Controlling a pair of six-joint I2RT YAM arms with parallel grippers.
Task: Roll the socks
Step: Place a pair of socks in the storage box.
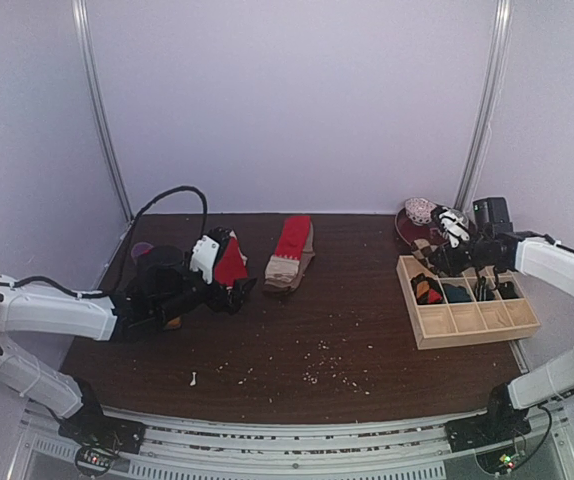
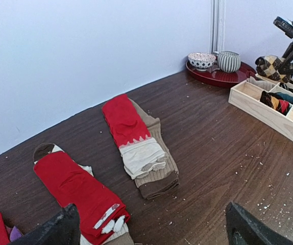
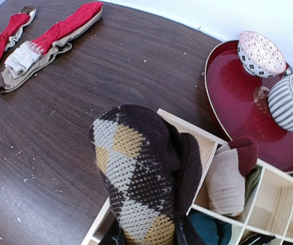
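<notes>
Several rolled pairs already fill compartments of the tray (image 1: 472, 338) at right in the top view, and the right gripper (image 1: 445, 248) has its jaws grasping the rolled argyle sock (image 3: 136, 173) over the tray's left end. Lying unrolled on the surface (image 1: 297, 340): the red-and-tan pair (image 1: 290, 252) at centre, and the red pair (image 2: 77, 191) at left under the left gripper (image 2: 154, 229), jaws released wide
</notes>
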